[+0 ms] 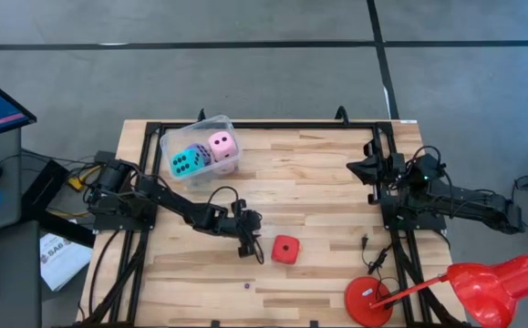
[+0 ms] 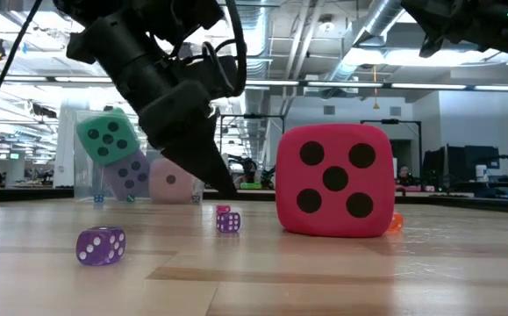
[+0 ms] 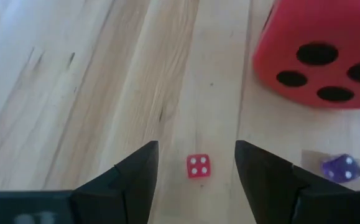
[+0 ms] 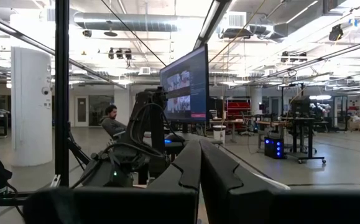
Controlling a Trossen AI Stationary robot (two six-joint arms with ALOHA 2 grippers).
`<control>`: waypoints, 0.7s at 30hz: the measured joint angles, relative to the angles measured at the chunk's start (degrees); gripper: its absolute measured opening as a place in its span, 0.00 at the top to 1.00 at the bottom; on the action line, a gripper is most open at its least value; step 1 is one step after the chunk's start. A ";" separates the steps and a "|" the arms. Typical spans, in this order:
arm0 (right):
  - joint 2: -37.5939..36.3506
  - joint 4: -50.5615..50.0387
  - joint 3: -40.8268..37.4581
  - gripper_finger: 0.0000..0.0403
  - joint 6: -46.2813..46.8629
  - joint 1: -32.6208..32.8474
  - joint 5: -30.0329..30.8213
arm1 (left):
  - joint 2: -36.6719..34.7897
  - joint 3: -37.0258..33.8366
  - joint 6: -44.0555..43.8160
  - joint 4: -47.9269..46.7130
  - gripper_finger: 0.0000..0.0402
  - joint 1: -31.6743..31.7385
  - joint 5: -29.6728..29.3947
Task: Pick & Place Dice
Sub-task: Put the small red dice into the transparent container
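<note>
one large red die (image 1: 285, 249) left on the surface (image 1: 336, 191); i hold my left hand (image 1: 248, 244) half-open and empty just left of it, lined up to grab.

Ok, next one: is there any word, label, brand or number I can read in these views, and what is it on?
No text is legible in any view.
White leaflet on the floor left of the table: dark print, too small to read.
Screen in the room behind: picture tiles only, no legible words.
Large red die: five dark pips facing the low view, no digits.
</note>
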 joint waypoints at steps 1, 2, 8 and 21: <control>-0.01 0.00 0.00 1.00 0.00 -0.01 0.01 | 0.00 -0.36 -0.07 0.32 0.49 -0.02 0.00; -0.01 0.00 0.00 1.00 0.00 -0.02 -0.01 | 0.00 -0.79 -0.58 0.50 0.49 -0.02 -0.02; -0.02 0.00 0.00 1.00 0.00 -0.01 -0.01 | 0.00 -3.98 -4.12 3.66 0.50 0.20 -0.04; -0.01 0.00 0.00 1.00 -0.04 -0.01 0.01 | 0.01 -7.06 -4.09 10.67 0.51 0.20 -0.04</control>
